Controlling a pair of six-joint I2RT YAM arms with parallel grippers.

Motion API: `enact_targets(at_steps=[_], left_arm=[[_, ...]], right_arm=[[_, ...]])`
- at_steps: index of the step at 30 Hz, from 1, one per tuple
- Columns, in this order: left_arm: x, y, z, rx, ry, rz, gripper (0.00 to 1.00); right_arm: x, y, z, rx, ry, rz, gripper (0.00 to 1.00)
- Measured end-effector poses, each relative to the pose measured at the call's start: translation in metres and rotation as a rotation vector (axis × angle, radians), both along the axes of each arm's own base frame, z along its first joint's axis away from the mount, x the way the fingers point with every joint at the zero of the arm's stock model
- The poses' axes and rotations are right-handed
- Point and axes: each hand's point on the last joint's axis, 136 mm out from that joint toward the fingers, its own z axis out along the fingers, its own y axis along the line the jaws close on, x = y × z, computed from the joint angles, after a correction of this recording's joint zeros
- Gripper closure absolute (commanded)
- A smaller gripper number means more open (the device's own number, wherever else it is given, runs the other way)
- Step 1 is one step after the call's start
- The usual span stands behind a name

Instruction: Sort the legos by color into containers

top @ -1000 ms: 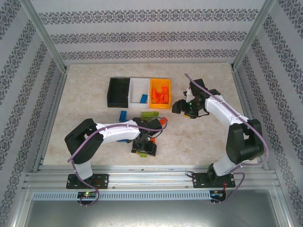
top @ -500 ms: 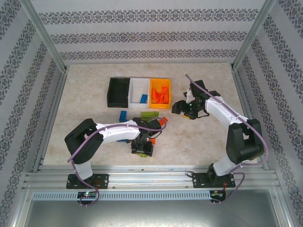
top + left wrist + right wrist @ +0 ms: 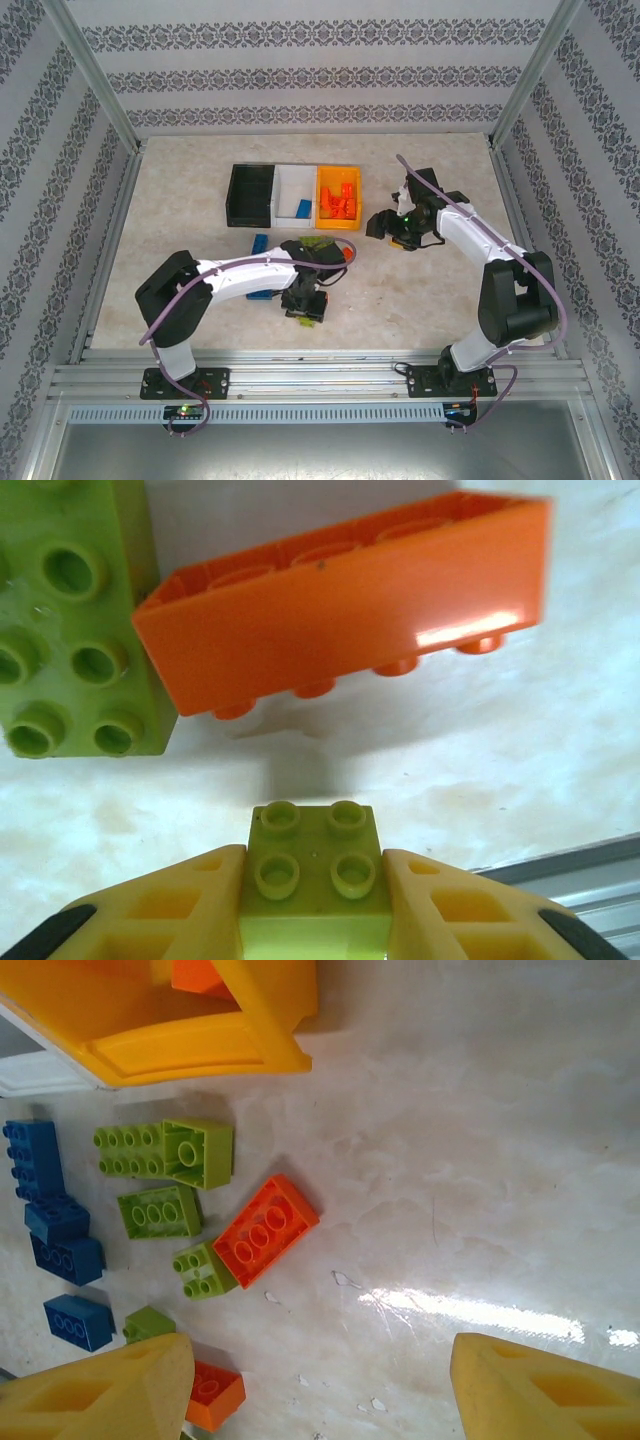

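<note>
My left gripper [image 3: 313,885] is shut on a small lime green lego [image 3: 312,845], its yellow fingers [image 3: 170,900] pressing both sides. Just beyond lie an orange lego [image 3: 350,605] on its side and a larger green lego [image 3: 70,620]. From above, the left gripper [image 3: 304,302] is low over the near middle of the table. The black container [image 3: 229,197], the white container [image 3: 290,180] with a blue lego [image 3: 303,208], and the orange container [image 3: 338,169] with orange legos stand in a row. My right gripper [image 3: 390,226] stands open beside the orange container [image 3: 200,1030], to the right of loose green, blue and orange legos [image 3: 265,1230].
Loose legos lie in front of the bins: a blue one [image 3: 260,245], a green one [image 3: 316,242], another blue one [image 3: 262,295] by the left arm. A metal rail [image 3: 580,865] runs along the table's near edge. Patterned walls and frame posts [image 3: 95,80] enclose the table.
My left gripper has shut on the small green lego and shifted slightly away from the near edge. The right arm has barely moved and stays open.
</note>
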Motion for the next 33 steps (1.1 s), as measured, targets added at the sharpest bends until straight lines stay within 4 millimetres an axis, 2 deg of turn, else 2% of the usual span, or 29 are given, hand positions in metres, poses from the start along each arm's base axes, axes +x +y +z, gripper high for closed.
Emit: enact_targets(at_steps=[7,10,13,17,20,23,27,33], left_arm=[[0.002,0.011,0.024,-0.013,-0.034,0.015,0.67],[0.018,0.018,0.04,-0.025,-0.054,0.045,0.67],[0.057,0.022,0.067,-0.07,-0.119,0.088,0.67],[0.127,0.037,0.112,-0.129,-0.25,0.147,0.67],[0.177,0.051,0.13,-0.131,-0.329,0.169,0.67],[0.219,0.061,0.132,-0.114,-0.37,0.176,0.67],[0.265,0.067,0.119,-0.092,-0.387,0.167,0.67],[0.311,0.068,0.101,-0.087,-0.402,0.147,0.67]], right_arm=[[0.003,0.001,-0.005,0.002,0.003,0.001,0.31],[0.003,0.001,-0.006,0.002,0.006,0.001,0.31],[0.003,0.001,-0.006,0.002,0.008,-0.001,0.31],[0.003,0.001,-0.006,0.007,0.015,-0.017,0.31],[0.003,0.002,-0.006,0.008,0.019,-0.019,0.31],[0.004,0.006,-0.006,0.005,0.031,-0.008,0.31],[0.0,0.017,-0.003,0.0,0.036,0.02,0.31],[-0.009,0.027,-0.005,-0.018,0.058,0.038,0.31]])
